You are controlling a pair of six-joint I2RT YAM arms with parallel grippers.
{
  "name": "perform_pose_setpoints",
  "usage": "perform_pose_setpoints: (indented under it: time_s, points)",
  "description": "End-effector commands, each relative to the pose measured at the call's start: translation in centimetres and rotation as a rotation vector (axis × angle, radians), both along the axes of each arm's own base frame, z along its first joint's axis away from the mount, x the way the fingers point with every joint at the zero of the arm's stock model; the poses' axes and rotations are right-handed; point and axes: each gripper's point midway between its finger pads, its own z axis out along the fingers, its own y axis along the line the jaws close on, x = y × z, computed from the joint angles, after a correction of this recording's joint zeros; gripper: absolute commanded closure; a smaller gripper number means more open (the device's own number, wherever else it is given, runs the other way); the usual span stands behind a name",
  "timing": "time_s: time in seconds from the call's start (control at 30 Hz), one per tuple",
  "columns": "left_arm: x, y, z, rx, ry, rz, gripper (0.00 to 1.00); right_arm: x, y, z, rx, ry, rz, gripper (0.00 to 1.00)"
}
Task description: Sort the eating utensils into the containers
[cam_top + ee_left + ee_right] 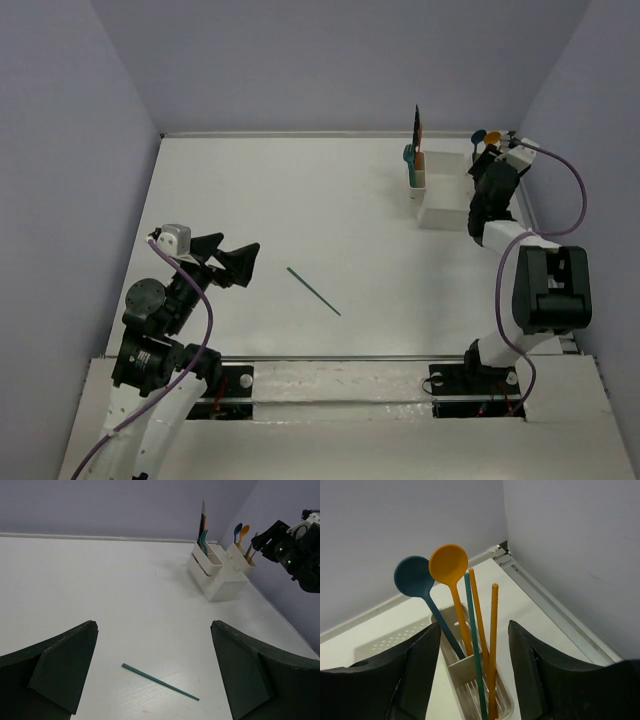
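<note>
1. Plainly spreading under everything: white table point(300, 190), carrying both arm bases at its near edge.
2. Rising along the right side and bending toward the far right corner: right arm point(545, 290), trailing a purple cable.
3. Crouching at the near left and pointing its wrist toward the middle of the table: left arm point(150, 340).
4. Sitting at the far right of the table, near the right wall: white caddy point(440, 205), showing an upright cup at each end.
5. Hanging low over the table with jaws spread wide and gripping nothing: left gripper point(154, 630), facing the loose teal chopstick point(313, 291) just ahead.
6. Hovering over the caddy's right-end cup with jaws parted and touching none of the sticks showing between them in the wrist view: right gripper point(474, 630).
7. Lying flat and alone on bare table, between the left gripper and the caddy but well apart from the caddy: that same loose teal chopstick.
8. Standing bowls-up in the right-end cup: blue spoon point(413, 576) and orange spoon point(448, 563), leaning side by side.
9. Standing just beside those spoons in the same end: standing teal chopstick point(472, 630) and two orange chopsticks point(493, 630).
10. Poking up from the left-end cup: tall knife point(203, 512) and a teal utensil point(204, 542), its kind being too small to tell.
</note>
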Motion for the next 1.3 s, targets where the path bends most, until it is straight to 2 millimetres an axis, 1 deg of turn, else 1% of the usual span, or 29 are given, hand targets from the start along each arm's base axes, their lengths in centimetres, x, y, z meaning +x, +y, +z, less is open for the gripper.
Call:
perform_pose_setpoints:
  time_s: [0.0, 0.03, 0.1, 0.13, 0.17, 0.23, 0.3, 0.33, 0.37, 0.4, 0.43, 0.47, 0.5, 0.53, 0.57, 0.6, 0.67, 0.7, 0.77, 0.8, 0.83, 0.87, 0.9, 0.93, 1.0, 1.13, 1.2, 1.23, 1.27]
  points:
    - [-0.1, -0.4, 1.0, -0.006, -0.040, -0.020, 0.01, -0.5, 1.4, 5.7, 0.017, -0.120, 0.039, 0.36]
    - [-0.1, -0.4, 1.0, -0.007, -0.040, -0.019, 0.01, -0.8, 2.0, 6.9, 0.016, -0.135, 0.052, 0.35]
    - [-0.1, -0.3, 1.1, -0.007, -0.043, -0.019, 0.01, -0.9, 5.1, 7.4, 0.030, -0.114, 0.129, 0.31]
    - [-0.1, -0.3, 1.1, -0.006, -0.042, -0.017, 0.01, -1.7, 6.6, 8.5, 0.051, -0.125, 0.163, 0.30]
    - [0.0, -0.3, 1.1, -0.008, -0.041, -0.015, 0.01, -2.1, 10.3, 8.7, 0.060, -0.124, 0.251, 0.29]
    - [0.1, -0.2, 1.0, -0.006, -0.035, -0.008, 0.01, -3.1, 14.7, 8.3, 0.083, -0.093, 0.369, 0.29]
    - [0.2, -0.1, 0.9, -0.006, -0.032, 0.002, 0.01, -4.3, 20.3, 6.6, 0.125, -0.012, 0.565, 0.29]
    - [0.2, 0.0, 0.9, -0.006, -0.029, 0.005, 0.01, -5.4, 24.6, 6.0, 0.134, 0.029, 0.692, 0.30]
    - [0.3, 0.1, 0.8, -0.005, -0.026, 0.013, 0.01, -6.3, 27.0, 4.7, 0.138, 0.080, 0.773, 0.30]
    - [0.4, 0.4, 0.8, -0.007, -0.025, 0.030, 0.01, -7.5, 29.7, 3.0, 0.123, 0.163, 0.867, 0.30]
    - [0.5, 0.5, 0.8, -0.007, -0.023, 0.033, 0.01, -9.5, 33.3, 1.9, 0.104, 0.213, 0.973, 0.30]
    - [0.5, 0.5, 0.8, -0.008, -0.023, 0.036, 0.01, -10.8, 35.3, 1.2, 0.086, 0.252, 1.042, 0.30]
    - [0.5, 0.5, 0.8, -0.010, -0.022, 0.039, 0.01, -12.2, 37.2, -0.3, 0.056, 0.323, 1.109, 0.30]
    - [0.5, 0.6, 0.9, -0.010, -0.022, 0.043, 0.01, -13.5, 38.8, -1.1, 0.041, 0.364, 1.168, 0.29]
    - [0.5, 0.7, 0.9, -0.011, -0.023, 0.048, 0.01, -15.9, 41.4, -1.9, 0.013, 0.410, 1.257, 0.30]
    - [0.7, 1.0, 0.9, -0.013, -0.019, 0.064, 0.01, -17.8, 42.4, -3.5, -0.022, 0.498, 1.315, 0.30]
    - [0.7, 1.3, 0.8, -0.013, -0.016, 0.081, 0.01, -19.8, 44.5, -5.2, -0.073, 0.587, 1.373, 0.31]
    - [0.7, 1.2, 0.8, -0.014, -0.015, 0.077, 0.01, -22.0, 45.3, -6.7, -0.129, 0.675, 1.412, 0.32]
    - [0.8, 1.4, 0.8, -0.013, -0.017, 0.083, 0.01, -22.9, 46.7, -8.2, -0.183, 0.748, 1.430, 0.33]
    - [0.8, 1.3, 0.8, -0.013, -0.017, 0.078, 0.01, -24.2, 46.9, -9.6, -0.220, 0.820, 1.444, 0.34]
    - [0.8, 1.2, 0.9, -0.013, -0.019, 0.077, 0.01, -24.0, 47.3, -10.6, -0.249, 0.855, 1.419, 0.34]
    - [0.8, 1.2, 0.8, -0.012, -0.016, 0.074, 0.01, -24.3, 47.1, -11.5, -0.276, 0.900, 1.410, 0.34]
    - [0.8, 1.2, 0.8, -0.012, -0.016, 0.074, 0.01, -24.1, 47.0, -12.1, -0.287, 0.917, 1.394, 0.35]
    - [0.8, 1.2, 0.8, -0.012, -0.016, 0.072, 0.01, -24.4, 47.4, -12.6, -0.298, 0.929, 1.399, 0.35]
    - [0.8, 1.0, 0.7, -0.009, -0.015, 0.065, 0.01, -24.2, 47.9, -13.6, -0.294, 0.955, 1.395, 0.36]
    - [0.7, 0.9, 0.7, -0.009, -0.017, 0.057, 0.01, -23.6, 48.6, -15.0, -0.310, 0.986, 1.374, 0.37]
    - [0.7, 0.9, 0.7, -0.009, -0.017, 0.055, 0.01, -23.2, 49.1, -15.2, -0.318, 0.988, 1.375, 0.39]
    - [0.7, 0.9, 0.7, -0.010, -0.019, 0.054, 0.01, -23.2, 49.1, -16.4, -0.326, 1.018, 1.371, 0.41]
    - [0.7, 0.9, 0.8, -0.010, -0.020, 0.054, 0.01, -23.2, 49.4, -16.7, -0.324, 1.027, 1.377, 0.42]
